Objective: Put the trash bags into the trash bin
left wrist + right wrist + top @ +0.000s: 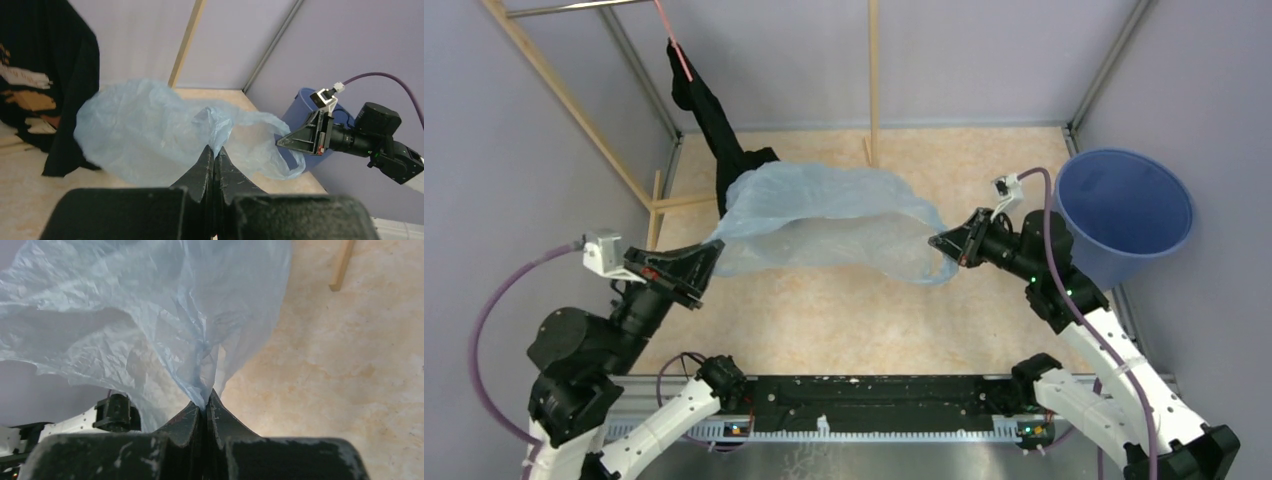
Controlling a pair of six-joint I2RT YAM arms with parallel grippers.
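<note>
A thin pale-blue trash bag (824, 215) hangs stretched above the table between my two grippers. My left gripper (714, 250) is shut on its left edge; in the left wrist view the film (150, 130) runs into the closed tips of that gripper (215, 150). My right gripper (936, 240) is shut on the bag's right edge; in the right wrist view the film (150, 315) bunches into the closed tips of that gripper (204, 401). The blue trash bin (1124, 210) stands at the right, just beyond my right arm; it also shows in the left wrist view (300, 117).
A black cloth garment (714, 130) hangs from a pink hanger (674, 40) at the back left, just behind the bag. Wooden slats (874, 80) and metal posts frame the table. Grey walls close the left, right and back sides.
</note>
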